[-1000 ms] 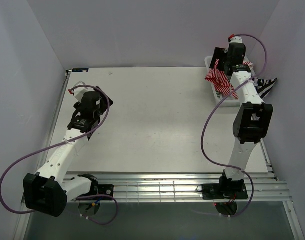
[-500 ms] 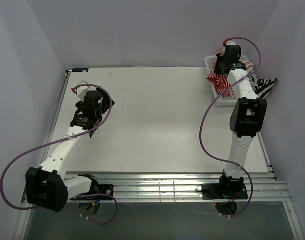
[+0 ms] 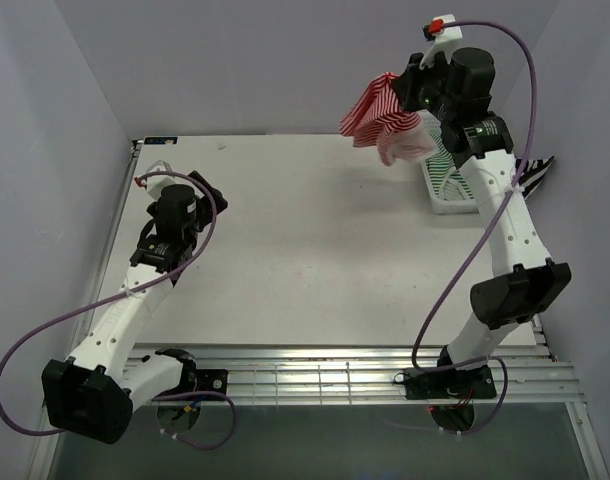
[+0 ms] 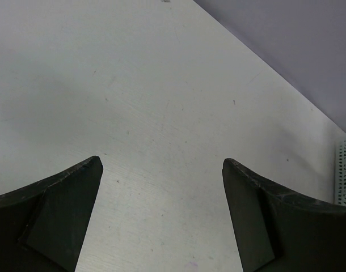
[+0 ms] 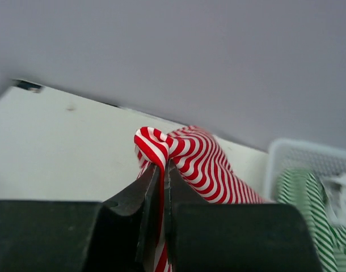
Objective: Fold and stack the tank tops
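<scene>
Top view: within the last second the right end effector (image 3: 405, 92) has clamped shut and swung up out of the basket (image 3: 451, 203) at the upper right. The red top (image 3: 378, 115) now hangs from it in a loose bunch, clear of the basket, above the far edge of the tabletop (image 3: 315, 250). That looks like the first top out, ready to be laid flat for folding. The green top (image 3: 446, 160) lies in the basket. The black-and-white top (image 3: 534, 170) shows partly behind the right arm at the right edge. The left end effector (image 3: 207, 192) has barely shifted and sits at the left.

Left wrist view: the left end effector's dark, wedge-shaped fingers (image 4: 59, 209) stand wide apart with nothing between them. Below is matte white tabletop, faintly scratched. A strip of white plastic lattice, the basket, shows at the right edge.

Right wrist view: the jaws pinch a fold of the red top, and a small loop of cloth puffs up above the tips. Its thin stripes curve with the soft, limp fabric. At lower right the green top, finely striped and rumpled, rests inside the basket's rounded rim.
</scene>
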Tool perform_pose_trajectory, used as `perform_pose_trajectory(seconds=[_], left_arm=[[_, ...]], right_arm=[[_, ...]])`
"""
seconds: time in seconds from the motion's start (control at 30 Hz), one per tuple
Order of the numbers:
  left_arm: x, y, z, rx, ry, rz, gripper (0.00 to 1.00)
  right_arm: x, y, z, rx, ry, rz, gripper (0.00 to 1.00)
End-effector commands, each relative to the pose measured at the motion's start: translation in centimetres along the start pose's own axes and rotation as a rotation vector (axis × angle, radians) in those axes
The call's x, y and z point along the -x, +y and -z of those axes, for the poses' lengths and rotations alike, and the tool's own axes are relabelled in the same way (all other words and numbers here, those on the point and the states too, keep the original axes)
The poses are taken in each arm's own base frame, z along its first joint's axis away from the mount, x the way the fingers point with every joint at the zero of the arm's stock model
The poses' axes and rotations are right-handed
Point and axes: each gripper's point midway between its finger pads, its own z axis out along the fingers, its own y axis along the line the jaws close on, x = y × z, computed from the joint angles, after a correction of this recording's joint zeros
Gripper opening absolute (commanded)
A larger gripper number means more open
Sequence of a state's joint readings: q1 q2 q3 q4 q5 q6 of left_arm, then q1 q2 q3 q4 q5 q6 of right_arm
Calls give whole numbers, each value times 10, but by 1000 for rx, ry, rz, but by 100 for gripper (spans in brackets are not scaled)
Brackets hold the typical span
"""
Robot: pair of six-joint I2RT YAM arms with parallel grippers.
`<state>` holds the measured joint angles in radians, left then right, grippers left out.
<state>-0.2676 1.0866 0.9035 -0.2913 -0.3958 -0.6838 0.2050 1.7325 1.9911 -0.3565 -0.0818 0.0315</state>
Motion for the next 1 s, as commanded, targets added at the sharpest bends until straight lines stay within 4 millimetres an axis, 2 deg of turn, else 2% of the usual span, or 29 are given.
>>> perform_pose_trajectory(seconds=[0.0, 0.1, 0.2, 0.23, 0.27, 0.33, 0.37, 0.4, 0.43, 0.47, 0.5, 0.57, 0.6, 0.63, 0.67, 0.73, 0.77, 0.8, 0.83, 0.87, 0.93, 0.97], left_arm=[[8, -9, 14, -61, -13, 30, 98], [15, -9, 23, -66, -23, 42, 98], [19, -6, 32, -60, -32, 55, 98], [21, -4, 34, -54, -41, 61, 98], [20, -2, 34, -49, -41, 64, 98], [21, -1, 38, -50, -41, 67, 98], [20, 0, 38, -46, -38, 69, 98], [18, 1, 40, -38, -25, 68, 98], [16, 2, 38, -28, -12, 70, 98], [12, 1, 38, -30, 8, 71, 98], [11, -1, 39, -35, 24, 68, 98], [-5, 2, 38, -27, 93, 49, 98], [-15, 6, 38, -13, 130, 44, 98], [-23, 8, 38, -11, 155, 44, 98], [-34, 8, 39, -24, 201, 45, 98], [-60, 16, 40, -21, 282, 48, 98], [-71, 18, 41, -25, 316, 47, 98], [-84, 19, 45, -43, 368, 45, 98], [-102, 28, 46, -35, 416, 32, 98], [-112, 31, 49, -39, 449, 30, 98], [-138, 32, 60, -88, 549, 37, 98], [-146, 31, 64, -104, 579, 40, 98]], right_arm=[[84, 76, 58, 270, -221, 56, 8], [96, 102, 80, 397, -257, 9, 8], [62, 102, 76, 393, -183, -73, 8], [15, 96, 62, 368, -77, -112, 8], [-11, 91, 57, 336, -19, -156, 8], [-68, 76, 49, 260, 89, -202, 20], [-132, 66, 45, 208, 221, -248, 27], [-165, 55, 42, 148, 289, -259, 45], [-194, 50, 45, 123, 360, -268, 58], [-228, 45, 50, 87, 442, -275, 67], [-246, 37, 53, 41, 492, -264, 75], [-262, 36, 62, 22, 539, -258, 82], [-265, 36, 69, 10, 543, -248, 93], [-266, 38, 73, 12, 544, -238, 98], [-267, 43, 78, 12, 547, -217, 90], [-270, 53, 90, 19, 553, -192, 90], [-271, 71, 97, 56, 556, -171, 90], [-283, 81, 105, 77, 586, -161, 90], [-288, 92, 110, 94, 600, -155, 90], [-295, 115, 118, 142, 619, -128, 90], [-313, 131, 132, 135, 661, -120, 90], [-321, 152, 142, 181, 682, -102, 90]])
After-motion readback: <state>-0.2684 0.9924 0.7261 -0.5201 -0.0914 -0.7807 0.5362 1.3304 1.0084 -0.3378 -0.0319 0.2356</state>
